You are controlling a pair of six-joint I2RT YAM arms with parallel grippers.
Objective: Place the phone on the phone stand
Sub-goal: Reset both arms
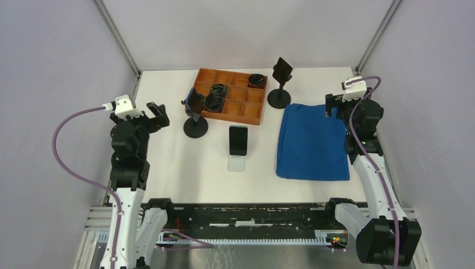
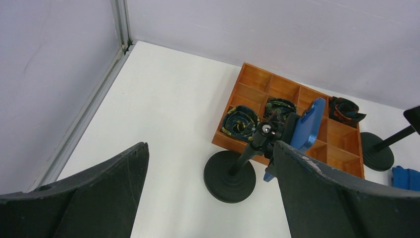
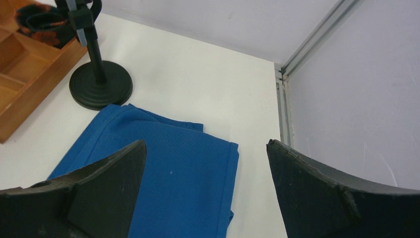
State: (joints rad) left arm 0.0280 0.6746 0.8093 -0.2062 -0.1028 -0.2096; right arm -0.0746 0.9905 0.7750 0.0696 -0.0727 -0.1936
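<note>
I see the phone (image 1: 238, 139) propped on its clear stand (image 1: 238, 163) just in front of the wooden tray (image 1: 247, 107), well apart from my left gripper (image 1: 158, 114) and right gripper (image 1: 331, 105), both spread wide and empty.

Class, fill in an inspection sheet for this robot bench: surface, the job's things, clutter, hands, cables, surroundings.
Surface: white table, no marks seen.
Job's things: phone mid-table, against a clear base; cannot tell whether it is seated. Behind it, a black stand with a blue plate and a black stand with a dark plate.
Clutter: wooden tray holding coiled bands; blue cloth on the right.
Hands: left hand and right hand open, holding nothing.
Cables: purple cable on the left arm, another on the right.
Surroundings: pale walls.
</note>
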